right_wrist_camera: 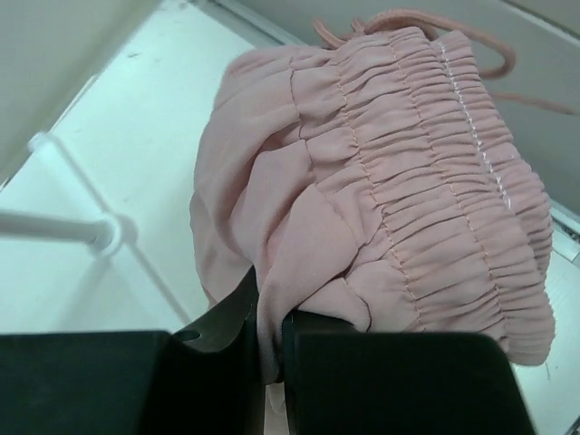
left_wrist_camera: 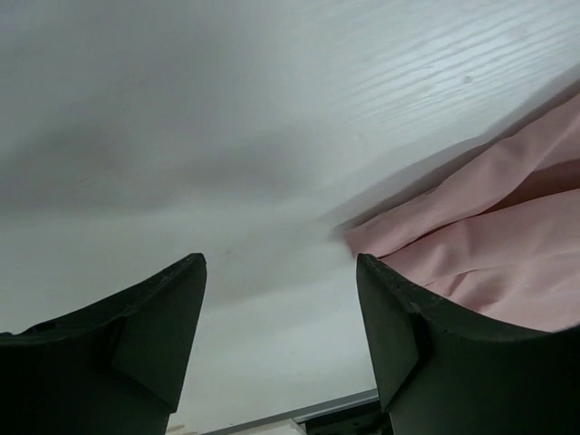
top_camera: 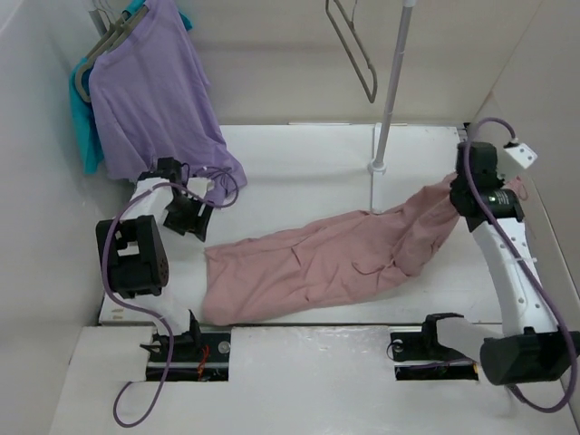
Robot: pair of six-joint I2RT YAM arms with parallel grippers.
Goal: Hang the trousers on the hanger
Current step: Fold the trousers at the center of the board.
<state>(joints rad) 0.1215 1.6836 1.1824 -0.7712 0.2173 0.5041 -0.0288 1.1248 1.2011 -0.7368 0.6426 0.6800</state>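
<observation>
Risk: trousers (top_camera: 317,263) slip out on the lift, since the right claw (right_wrist_camera: 269,328) has only a thin waistband fold.
Bench (top_camera: 299,159) carries most of the trousers, so only part of the weight lands on that pinch. Hanger (top_camera: 348,54) hangs bare, high at the back, and cloth could snag the pole (top_camera: 391,91) going up. Right claw is clamped nearly closed on the fold. Left claw (left_wrist_camera: 279,272) gapes, holds nothing, beside the leg end.
</observation>
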